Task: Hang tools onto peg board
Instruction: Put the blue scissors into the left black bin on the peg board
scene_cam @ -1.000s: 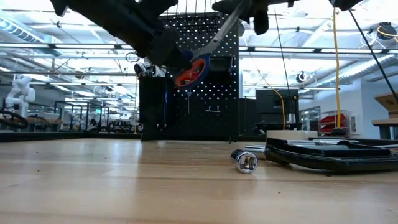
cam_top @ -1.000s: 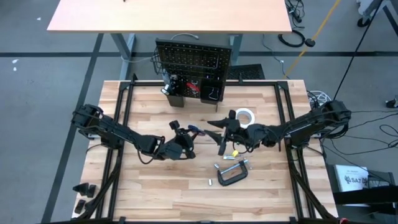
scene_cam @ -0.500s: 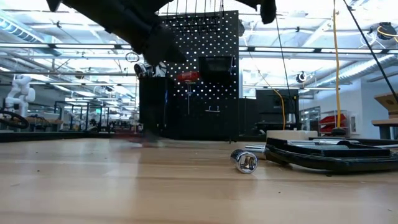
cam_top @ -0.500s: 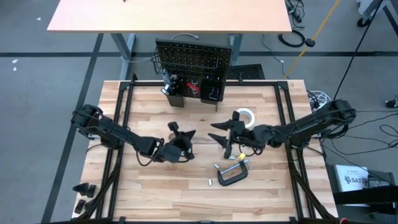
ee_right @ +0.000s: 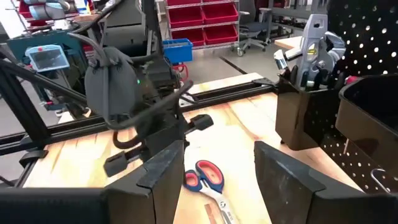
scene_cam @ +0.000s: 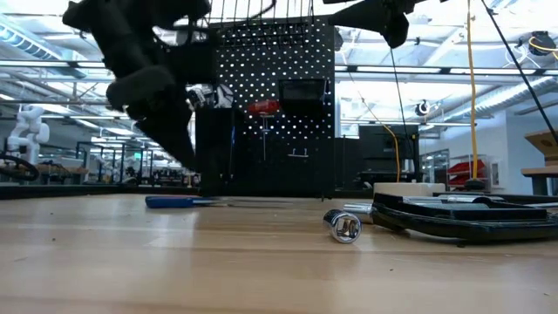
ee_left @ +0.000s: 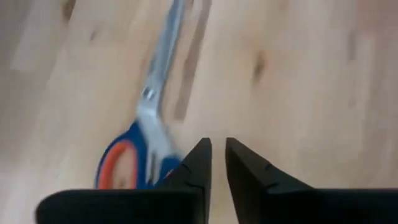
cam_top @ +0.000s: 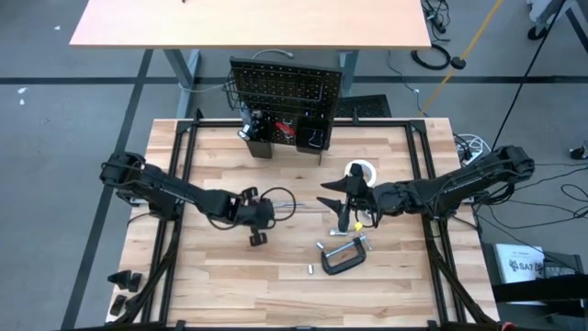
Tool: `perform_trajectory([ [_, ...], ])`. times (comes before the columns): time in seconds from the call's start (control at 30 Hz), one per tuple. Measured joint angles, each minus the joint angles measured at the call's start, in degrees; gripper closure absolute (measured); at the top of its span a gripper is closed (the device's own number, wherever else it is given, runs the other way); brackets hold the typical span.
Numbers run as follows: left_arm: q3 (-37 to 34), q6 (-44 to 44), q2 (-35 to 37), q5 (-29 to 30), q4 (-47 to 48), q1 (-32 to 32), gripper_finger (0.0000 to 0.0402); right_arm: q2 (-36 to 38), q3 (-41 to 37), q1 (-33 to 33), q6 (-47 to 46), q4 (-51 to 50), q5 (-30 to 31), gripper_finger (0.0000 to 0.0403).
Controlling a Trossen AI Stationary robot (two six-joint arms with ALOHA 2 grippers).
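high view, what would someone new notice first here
The two dark arms reach in from either side toward the table's middle, the left gripper pointing mostly down and the right gripper pointing left toward it. Between them the scissors lie flat on the wood, held by neither; their orange and blue handles show best in the right wrist view. At the far edge stands the black peg board, and near the right arm lies a black C-clamp.

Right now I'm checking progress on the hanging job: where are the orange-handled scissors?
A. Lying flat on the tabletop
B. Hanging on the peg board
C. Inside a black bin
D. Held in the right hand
A: the scissors lie flat on the tabletop, beside the left hand, whose fingers are nearly closed on nothing.
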State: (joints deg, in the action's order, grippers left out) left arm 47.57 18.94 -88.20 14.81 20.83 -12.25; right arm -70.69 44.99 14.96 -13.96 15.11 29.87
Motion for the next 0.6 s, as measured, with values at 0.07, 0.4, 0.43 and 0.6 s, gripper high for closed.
perform_trajectory([
  [0.07, 0.0, 0.24, 0.0, -0.18, 3.08, 1.39, 0.0334, -0.03, 0.0, 0.0, 0.0, -0.02, 0.0, 0.0218],
  [0.4, -0.02, -4.72, 0.0, 1.68, 5.03, 3.34, 0.0232, -0.05, 0.0, -0.5, 0.59, -1.01, -0.2, 0.0218],
  [0.43, -0.02, -4.87, 0.0, 2.16, 5.22, 3.34, 0.0223, -0.05, 0.0, -0.63, 0.59, -1.0, -0.2, 0.0218],
  [0.6, -0.02, -9.86, 0.0, 2.49, 5.89, 3.82, 0.0208, -0.05, 0.0, -0.68, 0.52, -1.01, -0.2, 0.0218],
])
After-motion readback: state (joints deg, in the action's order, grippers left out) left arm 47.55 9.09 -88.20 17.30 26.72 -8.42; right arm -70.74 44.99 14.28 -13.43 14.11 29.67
